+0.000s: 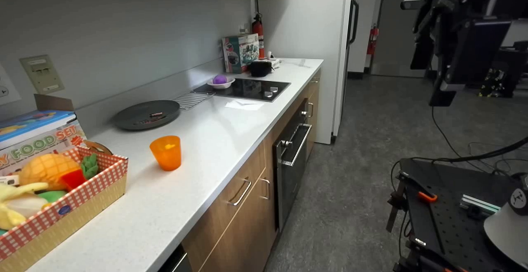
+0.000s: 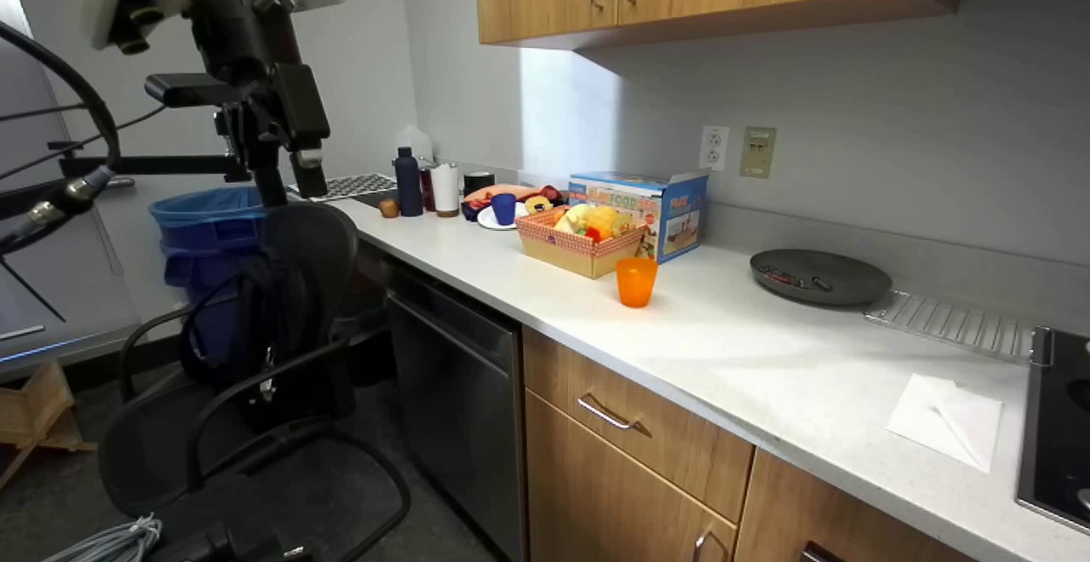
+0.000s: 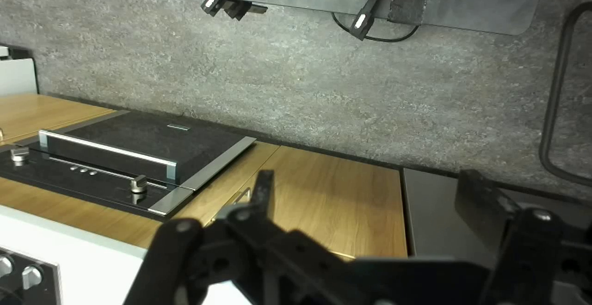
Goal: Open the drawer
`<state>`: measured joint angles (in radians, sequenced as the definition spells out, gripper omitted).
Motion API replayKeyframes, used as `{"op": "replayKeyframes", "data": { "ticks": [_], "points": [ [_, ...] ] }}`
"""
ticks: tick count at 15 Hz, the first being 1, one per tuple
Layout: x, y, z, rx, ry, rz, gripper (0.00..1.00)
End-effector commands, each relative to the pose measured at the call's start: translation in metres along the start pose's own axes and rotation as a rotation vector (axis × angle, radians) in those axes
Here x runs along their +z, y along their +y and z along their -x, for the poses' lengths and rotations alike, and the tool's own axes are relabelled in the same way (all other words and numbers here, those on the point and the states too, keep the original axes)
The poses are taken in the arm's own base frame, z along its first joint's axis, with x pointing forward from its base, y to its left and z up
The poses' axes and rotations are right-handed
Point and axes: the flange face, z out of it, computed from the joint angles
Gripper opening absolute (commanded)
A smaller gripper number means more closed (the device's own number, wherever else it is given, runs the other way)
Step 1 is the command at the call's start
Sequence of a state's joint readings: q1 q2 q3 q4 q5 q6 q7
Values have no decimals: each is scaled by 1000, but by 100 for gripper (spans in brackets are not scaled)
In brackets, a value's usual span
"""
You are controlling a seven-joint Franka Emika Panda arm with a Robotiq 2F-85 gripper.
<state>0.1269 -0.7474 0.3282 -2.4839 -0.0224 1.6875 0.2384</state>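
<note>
Exterior view, left to right: the end effector [image 2: 292, 196] points downward, well apart from the white tabletop [image 2: 749, 358]. Condition: released, with fingers [image 3: 481, 212] spread wide in the wrist view. A black chair [image 2: 315, 243] stands near a dark appliance front [image 2: 456, 358]. On the tabletop is a checked basket [image 2: 558, 254] containing toy food [image 2: 599, 221]; beside it, apart, stands an orange cup [image 2: 636, 281], upright. The drawer [image 2: 668, 441] is directly beneath the tabletop edge, just beside the dark appliance front and above a wood cabinet door [image 2: 613, 502]. It is closed; its wood-grain front, fitted with a horizontal silver bar handle [image 2: 606, 416], sits flush. Further right follow a dark round pan [image 2: 856, 277], a wire rack [image 2: 954, 324] just beside it, a white paper [image 2: 945, 421] and, at the frame edge, a black cooktop [image 2: 1052, 426].
</note>
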Motion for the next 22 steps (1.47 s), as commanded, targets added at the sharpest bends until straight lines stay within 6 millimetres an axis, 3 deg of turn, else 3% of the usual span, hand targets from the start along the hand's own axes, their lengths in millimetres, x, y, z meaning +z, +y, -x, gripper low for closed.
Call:
{"op": "replayKeyframes", "data": {
  "ticks": [1,17,22],
  "points": [
    [0,0,0,0,-1,0,100],
    [0,0,0,0,-1,0,100],
    [12,33,-19,86,17,-71,100]
  ]
}}
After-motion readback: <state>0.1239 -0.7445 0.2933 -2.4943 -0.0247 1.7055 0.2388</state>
